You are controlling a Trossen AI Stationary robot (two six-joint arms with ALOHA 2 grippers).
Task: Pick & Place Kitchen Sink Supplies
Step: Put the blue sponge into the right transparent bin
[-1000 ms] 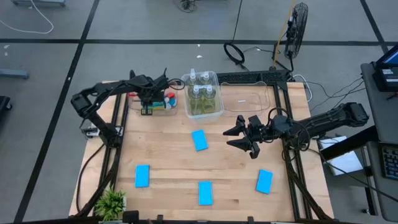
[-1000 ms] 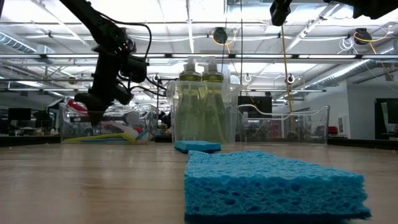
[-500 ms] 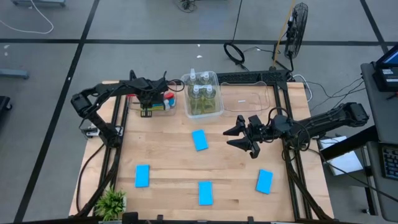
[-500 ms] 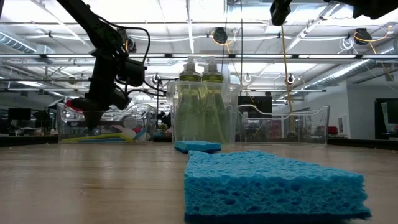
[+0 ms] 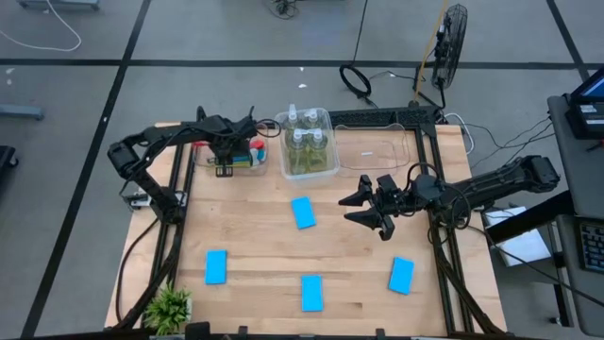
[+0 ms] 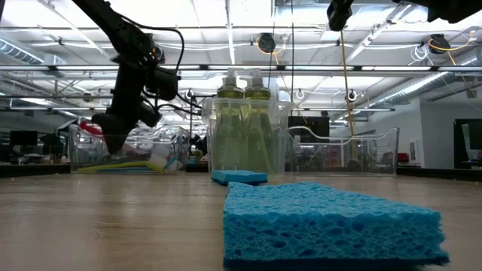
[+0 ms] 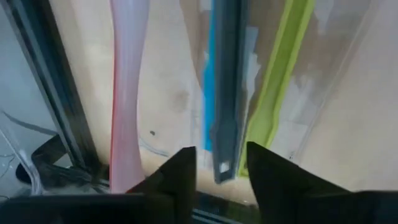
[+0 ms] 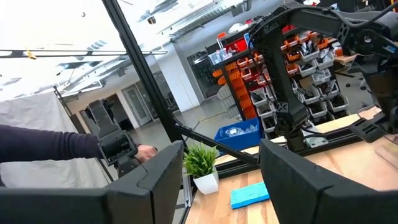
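Observation:
My left gripper (image 5: 226, 166) (image 7: 221, 152) hangs over the clear brush bin (image 5: 247, 162) at the back left, fingers open. The grey brush (image 7: 225, 87) lies loose between them, beside a blue brush (image 7: 207, 93), a red brush (image 7: 127, 93) and a yellow-green brush (image 7: 281, 81). Several bottles (image 5: 307, 142) (image 6: 244, 129) of yellow-green liquid stand in the middle bin. Blue sponges lie on the table: one at centre (image 5: 302, 212), one front left (image 5: 216, 266), one front middle (image 5: 312, 292) and one front right (image 5: 401, 275). My right gripper (image 5: 351, 209) (image 8: 221, 146) hovers open and empty right of centre.
A clear bin (image 5: 373, 151) with nothing in it stands right of the bottle bin. A small green plant (image 5: 170, 307) (image 8: 200, 162) stands at the front left corner. A person's dark sleeve (image 8: 43, 146) shows beyond the table in the right wrist view.
My left gripper has opened over the grey brush in the bin. The right arm has not moved.

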